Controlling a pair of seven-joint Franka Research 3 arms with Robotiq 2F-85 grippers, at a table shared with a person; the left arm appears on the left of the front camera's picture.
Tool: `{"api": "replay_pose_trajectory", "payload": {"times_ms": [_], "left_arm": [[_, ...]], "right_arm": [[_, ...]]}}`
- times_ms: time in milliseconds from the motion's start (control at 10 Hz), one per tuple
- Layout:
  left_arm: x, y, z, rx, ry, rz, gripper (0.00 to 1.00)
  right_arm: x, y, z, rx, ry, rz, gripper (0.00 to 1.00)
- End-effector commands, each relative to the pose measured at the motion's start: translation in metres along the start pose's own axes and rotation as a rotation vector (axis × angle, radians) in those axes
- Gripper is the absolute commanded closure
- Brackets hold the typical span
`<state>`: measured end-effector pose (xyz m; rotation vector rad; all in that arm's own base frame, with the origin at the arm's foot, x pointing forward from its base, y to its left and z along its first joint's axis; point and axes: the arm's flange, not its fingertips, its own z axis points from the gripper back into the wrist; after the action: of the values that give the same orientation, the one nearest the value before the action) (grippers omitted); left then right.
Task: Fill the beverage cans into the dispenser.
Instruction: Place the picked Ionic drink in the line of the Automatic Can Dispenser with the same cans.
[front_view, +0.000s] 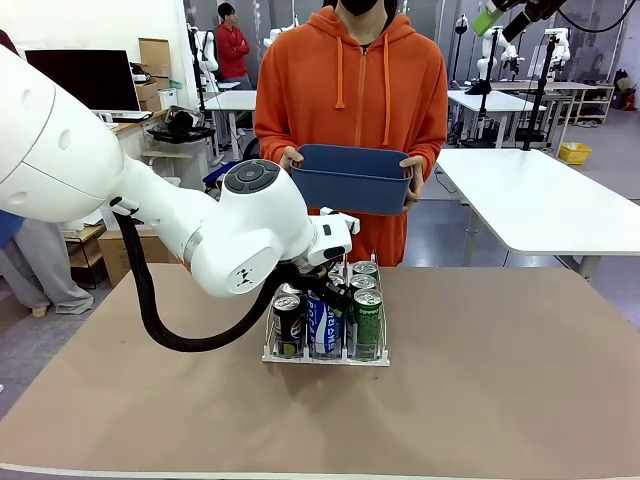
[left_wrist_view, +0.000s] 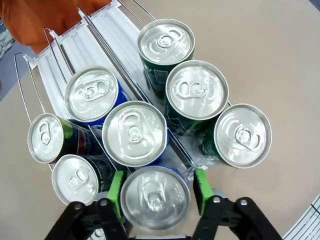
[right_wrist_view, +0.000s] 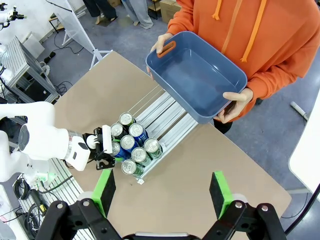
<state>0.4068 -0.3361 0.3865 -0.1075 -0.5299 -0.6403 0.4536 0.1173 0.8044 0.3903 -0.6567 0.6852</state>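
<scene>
From my remote seat, the dispenser (front_view: 327, 352) sits at centre frame on the tabletop (front_view: 500, 400) in the front view, its lanes running away from me toward the person (front_view: 350, 90) in orange, low lip nearest the camera. The cans (front_view: 368, 312) stand upright in it, long axes vertical, silver tops up.

The left wrist view looks straight down on nine tops: green cans (left_wrist_view: 197, 90) in the right-hand lane, blue-and-white ones in the middle, black at lower left. My left gripper (left_wrist_view: 156, 192) straddles the front middle can (left_wrist_view: 155, 197), its fingers (left_wrist_view: 201, 184) just beside the can's sides; I cannot tell whether the pads touch.

The right wrist view, from high above, shows the bare far ends of the lanes at centre frame and the tub (right_wrist_view: 197, 75) the person holds in both hands. My right gripper (right_wrist_view: 162, 192) hangs at the bottom edge, fingers wide with nothing between them.
</scene>
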Motion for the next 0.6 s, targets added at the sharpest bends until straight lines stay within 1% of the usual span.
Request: {"api": "replay_pose_trajectory", "payload": {"times_ms": [0,200,300,500], "left_arm": [[0.003,-0.003,0.011,0.02,-0.013,-0.006,0.07],[0.009,-0.005,0.031,0.052,-0.045,-0.005,0.0],[0.013,-0.004,0.043,0.055,-0.058,-0.014,0.0],[0.018,-0.007,0.062,0.056,-0.022,-0.041,0.0]], "right_arm": [[-0.001,0.0,0.001,0.001,0.002,0.001,0.0],[-0.001,0.0,0.001,0.001,0.002,0.001,0.0],[-0.001,0.0,0.001,0.001,0.002,0.001,0.0],[-0.001,0.0,0.001,0.001,0.002,0.001,0.0]]}}
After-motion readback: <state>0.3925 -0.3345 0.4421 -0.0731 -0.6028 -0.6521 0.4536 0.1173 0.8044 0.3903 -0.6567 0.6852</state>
